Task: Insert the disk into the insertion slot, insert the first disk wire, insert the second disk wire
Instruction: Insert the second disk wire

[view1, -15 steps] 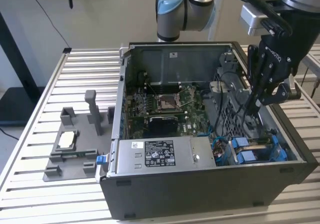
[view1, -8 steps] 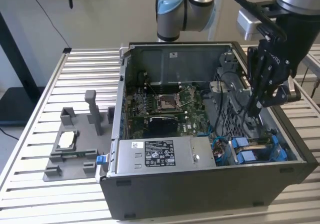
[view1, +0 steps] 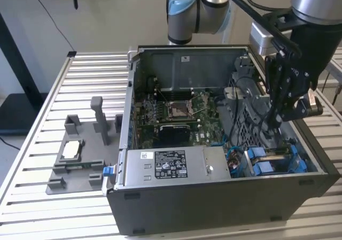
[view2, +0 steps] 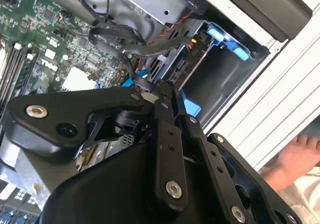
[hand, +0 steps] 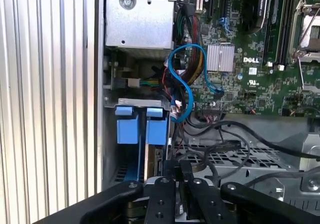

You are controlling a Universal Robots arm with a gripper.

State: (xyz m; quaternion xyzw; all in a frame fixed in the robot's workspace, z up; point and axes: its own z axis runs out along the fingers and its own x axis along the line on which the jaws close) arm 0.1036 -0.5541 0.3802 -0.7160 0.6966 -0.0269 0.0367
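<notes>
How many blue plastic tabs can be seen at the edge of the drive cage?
2. Both blue tabs sit side by side at the drive cage edge, one nearer the case wall, the other beside the cables. More may be hidden behind the gripper.

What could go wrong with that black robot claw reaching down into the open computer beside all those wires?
Loose black cables lie across the grey perforated metal drive cage right beside the black gripper; they might snag as it moves. A looping blue cable hangs close to the blue plastic carrier tabs and could get caught. A person's hand rests near the case, within the arm's likely reach.
</notes>
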